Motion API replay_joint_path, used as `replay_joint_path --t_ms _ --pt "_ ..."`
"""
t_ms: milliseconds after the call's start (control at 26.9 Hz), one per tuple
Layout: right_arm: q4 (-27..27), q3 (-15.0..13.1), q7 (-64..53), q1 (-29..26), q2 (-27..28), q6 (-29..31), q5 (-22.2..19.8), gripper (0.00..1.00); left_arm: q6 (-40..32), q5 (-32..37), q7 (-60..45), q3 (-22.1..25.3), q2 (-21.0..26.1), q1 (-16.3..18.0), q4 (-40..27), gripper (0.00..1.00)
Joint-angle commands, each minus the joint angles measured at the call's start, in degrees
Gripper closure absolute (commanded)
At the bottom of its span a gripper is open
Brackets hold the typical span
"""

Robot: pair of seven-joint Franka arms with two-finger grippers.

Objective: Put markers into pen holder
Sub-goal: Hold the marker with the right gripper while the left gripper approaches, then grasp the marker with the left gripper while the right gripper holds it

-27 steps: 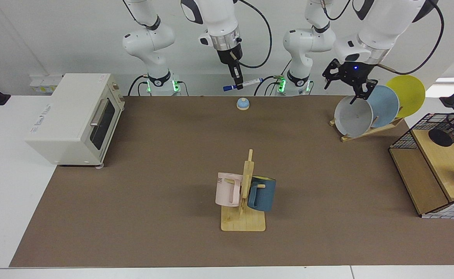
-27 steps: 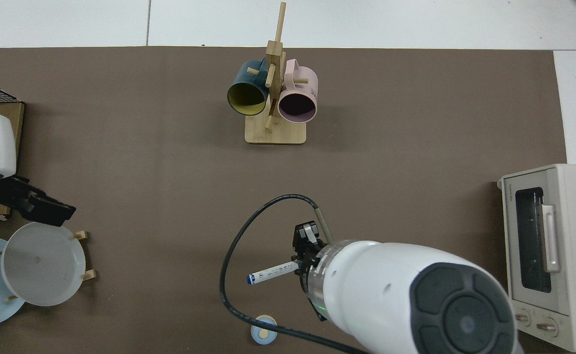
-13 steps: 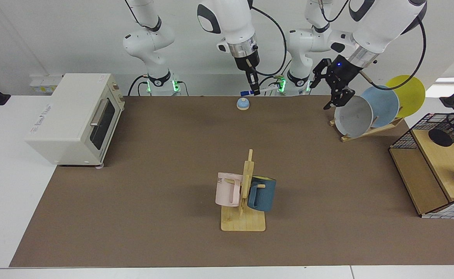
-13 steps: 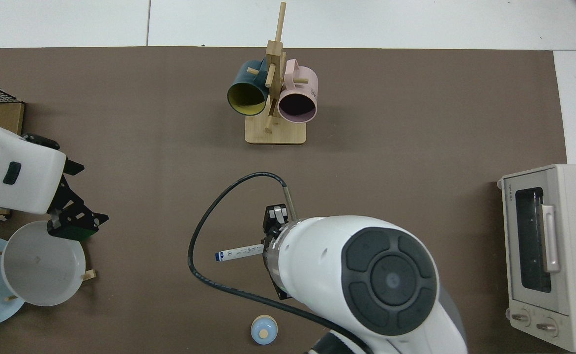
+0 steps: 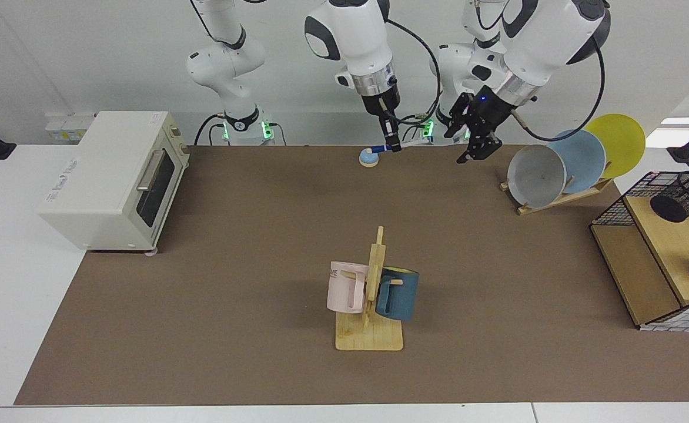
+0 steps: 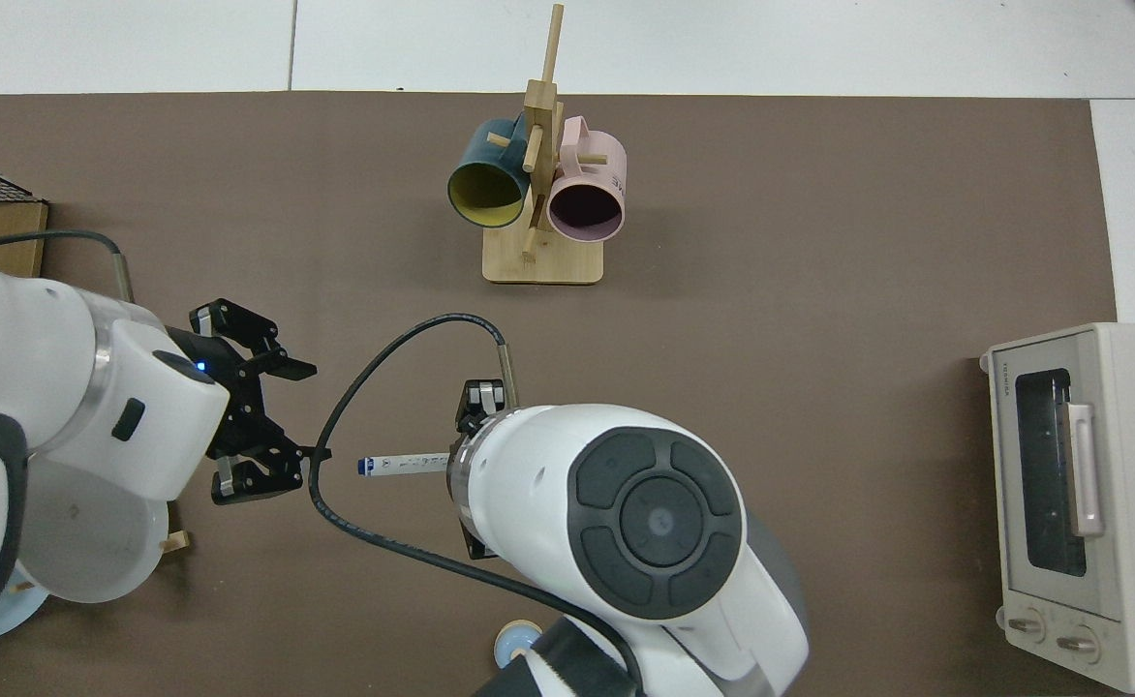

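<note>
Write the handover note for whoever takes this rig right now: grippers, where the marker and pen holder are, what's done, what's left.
Right gripper: shut on the marker, holding it level in the air above the back of the mat, free end pointing toward the left gripper.
Left gripper: open, empty, in the air facing the marker's free end, not touching it.
Pen holder: lying tilted on top of the wire and wood shelf at the table's edge; no marker in it.
Done: marker picked up.
Left: looks like a handover to the left gripper comes next, then drop the marker into the pen holder.
</note>
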Motion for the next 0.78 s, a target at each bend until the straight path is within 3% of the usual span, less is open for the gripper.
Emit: replay_joint_path --t_ms 0,149,298,744 --pt "1.99 -0.05 2.15 -0.15 1.49 0.58 -1.07 1.0 4.09 -1.16 -1.57 0.5 -2.77 -3.48 -4.07 0.46" --pt "1.99 -0.05 2.15 -0.06 1.49 0.58 -1.15 1.0 6.56 -1.16 -3.16 0.5 -2.51 -6.55 -5.56 0.49" --pt "1.99 -0.05 2.07 -0.24 1.49 0.5 -1.16 1.0 9.54 -1.16 -5.0 0.5 -2.24 -8.93 -6.35 0.63" --pt "1.99 -0.05 2.07 -0.42 1.49 -0.12 -0.98 1.0 11.66 -1.16 -6.68 0.41 -1.28 -10.78 -6.7 0.64"
